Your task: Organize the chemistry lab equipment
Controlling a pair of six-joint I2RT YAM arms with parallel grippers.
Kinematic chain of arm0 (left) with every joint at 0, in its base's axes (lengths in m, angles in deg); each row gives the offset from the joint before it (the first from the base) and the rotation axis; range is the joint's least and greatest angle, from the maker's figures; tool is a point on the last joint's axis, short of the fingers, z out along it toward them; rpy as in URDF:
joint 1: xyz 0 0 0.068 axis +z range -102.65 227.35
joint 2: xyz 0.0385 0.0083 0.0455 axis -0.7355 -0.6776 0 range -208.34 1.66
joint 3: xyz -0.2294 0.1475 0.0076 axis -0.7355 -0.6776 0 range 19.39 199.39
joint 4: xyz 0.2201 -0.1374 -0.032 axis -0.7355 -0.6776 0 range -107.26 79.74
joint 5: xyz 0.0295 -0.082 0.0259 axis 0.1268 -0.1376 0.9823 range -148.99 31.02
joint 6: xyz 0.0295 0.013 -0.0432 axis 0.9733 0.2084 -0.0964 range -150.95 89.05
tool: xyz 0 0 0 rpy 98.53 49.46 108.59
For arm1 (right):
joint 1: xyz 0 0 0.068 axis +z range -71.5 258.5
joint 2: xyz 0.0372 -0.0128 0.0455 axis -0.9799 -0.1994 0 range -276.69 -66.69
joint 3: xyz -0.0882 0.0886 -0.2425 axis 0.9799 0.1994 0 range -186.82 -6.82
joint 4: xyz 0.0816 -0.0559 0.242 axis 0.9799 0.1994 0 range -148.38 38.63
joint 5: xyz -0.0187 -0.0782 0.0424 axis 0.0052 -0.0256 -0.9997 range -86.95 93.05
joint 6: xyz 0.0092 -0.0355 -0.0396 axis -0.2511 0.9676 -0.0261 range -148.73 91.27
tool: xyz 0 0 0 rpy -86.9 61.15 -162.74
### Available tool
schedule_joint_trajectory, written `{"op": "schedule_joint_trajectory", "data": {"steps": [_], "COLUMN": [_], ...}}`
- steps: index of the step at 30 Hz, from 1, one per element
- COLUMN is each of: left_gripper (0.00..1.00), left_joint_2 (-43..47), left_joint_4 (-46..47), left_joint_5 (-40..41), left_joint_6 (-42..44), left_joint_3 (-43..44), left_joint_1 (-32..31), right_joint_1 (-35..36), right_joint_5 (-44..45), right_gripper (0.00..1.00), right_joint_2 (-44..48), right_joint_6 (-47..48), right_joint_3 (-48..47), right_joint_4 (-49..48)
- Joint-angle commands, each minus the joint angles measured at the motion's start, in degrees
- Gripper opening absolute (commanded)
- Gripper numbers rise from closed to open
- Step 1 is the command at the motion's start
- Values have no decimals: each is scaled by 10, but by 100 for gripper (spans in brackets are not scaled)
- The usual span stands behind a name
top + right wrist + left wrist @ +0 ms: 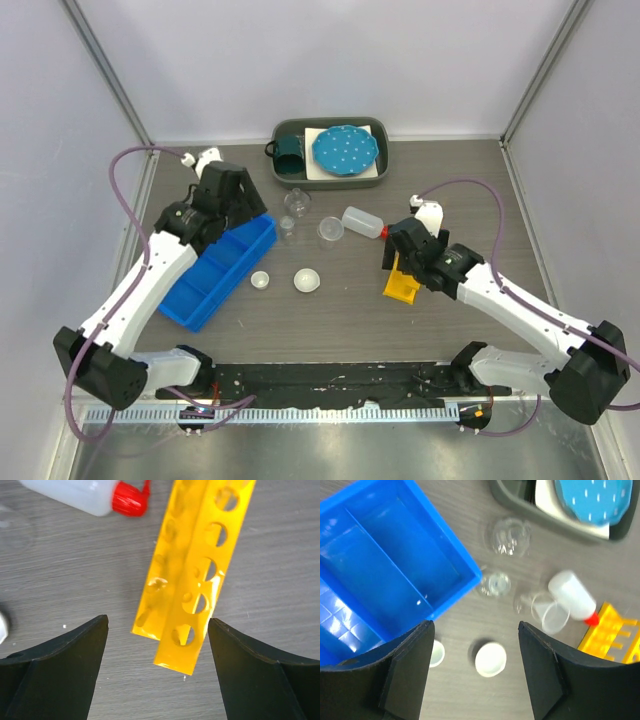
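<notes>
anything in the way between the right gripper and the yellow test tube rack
Nothing visible. The right gripper hovers open right over the yellow test-tube rack, which lies flat on the table. The squeeze bottle lies by the rack's far end, its red nozzle close beside the rack but not on top of it.

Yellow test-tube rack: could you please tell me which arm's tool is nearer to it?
Right. The right tool hangs open over the yellow test-tube rack; the left tool is away by the blue bin.
</notes>
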Motion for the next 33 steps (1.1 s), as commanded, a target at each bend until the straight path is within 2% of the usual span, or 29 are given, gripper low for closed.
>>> {"op": "schedule_joint_trajectory", "data": {"steps": [1, 9, 16, 33], "left_gripper": [74, 78, 79, 79], "left_joint_2": [53, 189, 246, 259], "left_joint_4": [-30, -65, -105, -112], "left_joint_5": [-43, -80, -92, -106], "left_joint_6": [73, 99, 111, 122], "left_joint_3": [-41, -106, -126, -135], "left_joint_1": [-34, -41, -40, -41], "right_joint_1": [-14, -14, -13, -9], "right_joint_5": [17, 11, 13, 29], "right_gripper": [86, 86, 85, 83], "right_joint_2": [6, -35, -58, -4], "right_joint_6": [-68, -123, -152, -177], "right_joint_3": [25, 31, 35, 44], "right_joint_4": [2, 3, 11, 68]}}
